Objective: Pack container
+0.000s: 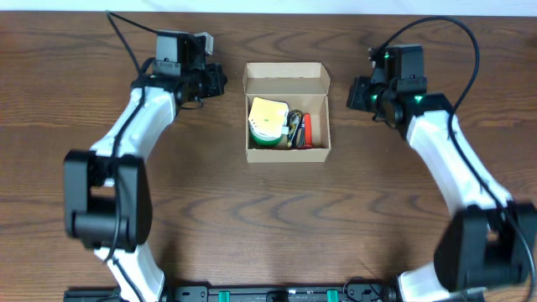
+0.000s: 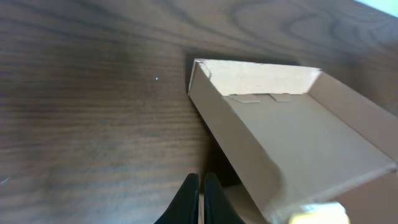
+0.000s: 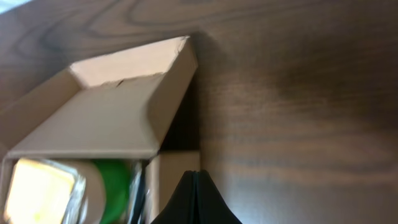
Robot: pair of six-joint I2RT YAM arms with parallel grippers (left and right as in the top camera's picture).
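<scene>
The tan cardboard container (image 1: 288, 153) sits mid-table with its flap lid (image 1: 285, 80) standing open at the far side. Inside lie a yellow-topped roll with a green side (image 1: 268, 122), a red object (image 1: 306, 130) and dark items. My left gripper (image 1: 220, 81) is shut and empty, just left of the lid; the box wall shows in the left wrist view (image 2: 239, 134) beside the fingertips (image 2: 201, 186). My right gripper (image 1: 354, 94) is shut and empty, just right of the box. The right wrist view shows its fingertips (image 3: 195, 180) beside the box flap (image 3: 118, 121) and green roll (image 3: 112, 190).
The dark wooden table (image 1: 277, 226) surrounds the box. Black cables run from both arms near the far edge. The arm bases stand at the near corners.
</scene>
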